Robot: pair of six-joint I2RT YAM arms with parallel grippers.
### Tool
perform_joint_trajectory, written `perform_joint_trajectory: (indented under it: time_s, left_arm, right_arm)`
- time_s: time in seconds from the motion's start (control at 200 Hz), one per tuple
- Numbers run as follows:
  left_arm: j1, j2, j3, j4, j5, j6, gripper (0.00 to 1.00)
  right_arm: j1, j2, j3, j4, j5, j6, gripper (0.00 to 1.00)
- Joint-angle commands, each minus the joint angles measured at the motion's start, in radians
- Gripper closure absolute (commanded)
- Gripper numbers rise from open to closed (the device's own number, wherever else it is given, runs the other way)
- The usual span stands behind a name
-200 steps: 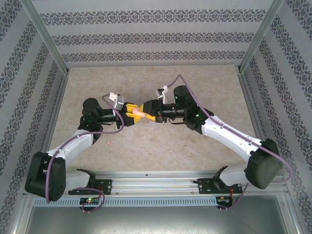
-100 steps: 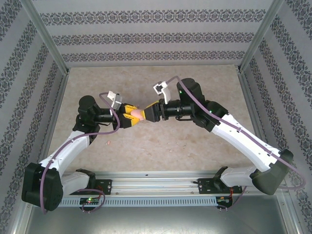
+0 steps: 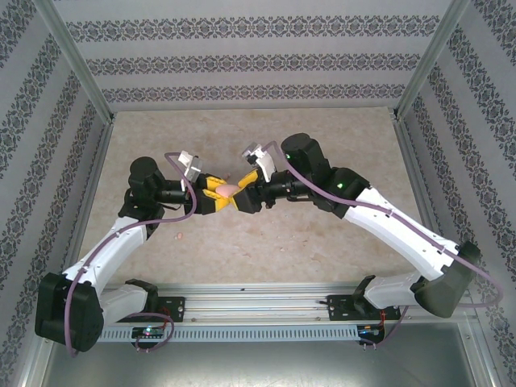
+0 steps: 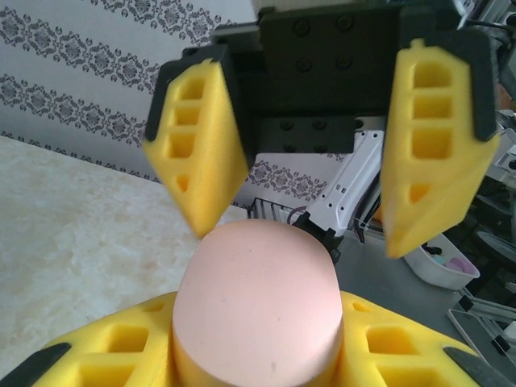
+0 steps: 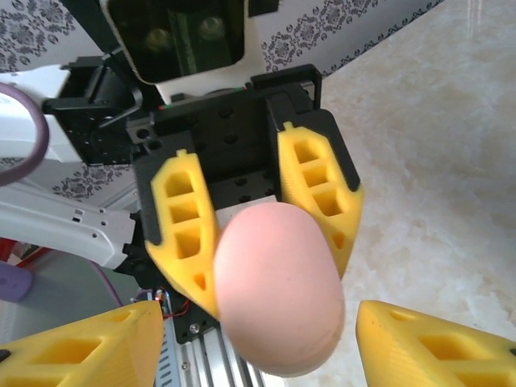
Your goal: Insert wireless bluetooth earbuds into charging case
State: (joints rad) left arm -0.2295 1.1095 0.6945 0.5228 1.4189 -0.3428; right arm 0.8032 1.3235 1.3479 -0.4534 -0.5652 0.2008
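While left claw (image 3: pixel 222 194) holds pink case (image 3: pixel 231 189), beige tabletop (image 3: pixel 322 145), perhaps marble, damask walls (image 3: pixel 242 60)

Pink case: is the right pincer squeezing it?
No, the right pincer is open, its fingers clear of the pink case on both sides, while the left pincer holds it.

The pale pink charging case (image 4: pixel 256 310) looked like smooth, matt plastic. The yellow fingers (image 4: pixel 197 153) of the right hand (image 4: pixel 298 240) were dull plastic with hollow pockets, set on a black matt mount (image 4: pixel 322 72). The desk (image 3: pixel 242 137) had a matt, stone-mottled beige surface. The arm shell (image 3: pixel 403 234) was glossy white plastic, and the frame rail (image 3: pixel 258 298) was bare silvery metal.
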Motion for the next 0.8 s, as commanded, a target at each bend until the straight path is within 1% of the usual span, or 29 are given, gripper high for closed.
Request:
perform_joint_trajectory:
  time_s: [0.0,0.13,0.18,0.25,0.415,0.5,0.649,0.794]
  left_arm:
    - [-0.01,-0.032,0.035,0.009,0.044,-0.02,0.93]
    - [-0.011,-0.041,0.038,-0.004,0.048,-0.022,0.93]
    - [-0.011,-0.042,0.041,-0.009,0.051,-0.022,0.93]
    - [-0.01,-0.042,0.043,-0.01,0.052,-0.022,0.93]
    - [-0.011,-0.042,0.048,-0.012,0.057,-0.025,0.93]
    - [-0.011,-0.044,0.049,-0.01,0.06,-0.024,0.93]
    - [-0.011,-0.047,0.05,-0.008,0.06,-0.025,0.93]
    - [-0.011,-0.051,0.052,-0.004,0.063,-0.026,0.93]
  right_arm:
    - [0.013,0.019,0.023,-0.004,0.001,-0.043,0.35]
    - [0.013,0.032,0.026,-0.008,-0.007,-0.048,0.35]
    - [0.013,0.034,0.028,-0.007,-0.011,-0.05,0.37]
    - [0.013,0.04,0.034,-0.005,-0.015,-0.049,0.44]
    - [0.012,0.046,0.031,0.029,-0.023,-0.029,0.65]
    - [0.008,0.04,0.011,0.074,-0.032,0.012,0.72]
    - [-0.029,0.02,-0.055,0.202,-0.045,0.147,0.76]
    - [-0.066,0.01,-0.089,0.252,-0.03,0.243,0.79]
